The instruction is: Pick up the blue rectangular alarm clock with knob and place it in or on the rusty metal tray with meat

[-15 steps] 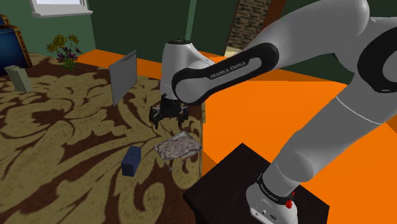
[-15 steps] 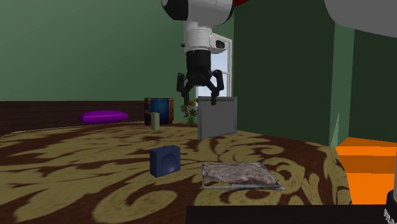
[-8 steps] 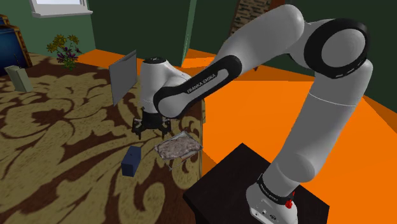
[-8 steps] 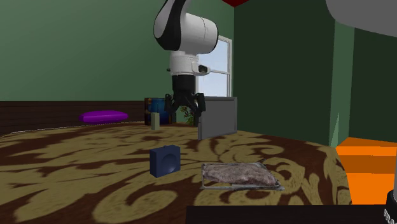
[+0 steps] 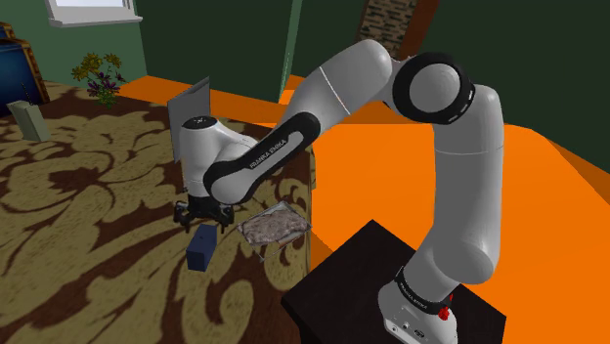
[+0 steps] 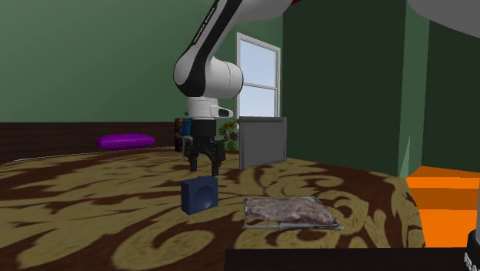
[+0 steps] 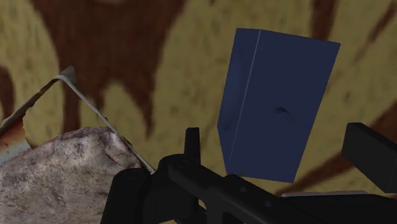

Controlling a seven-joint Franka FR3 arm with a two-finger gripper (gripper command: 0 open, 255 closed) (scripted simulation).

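So the claw [image 6: 204,160] is hanging wide open right above the clock [image 6: 200,195], probably so its fingers [image 7: 372,149] can straddle it. Clock's standing on the carpet [image 6: 115,231], just beside the tray [image 6: 277,226].

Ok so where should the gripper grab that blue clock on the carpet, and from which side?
From straight above. The blue clock stands upright as a plain box, so its flat, parallel sides near the top edge suit a pinch. The open gripper hangs over it, and a top approach probably avoids the tray beside it.
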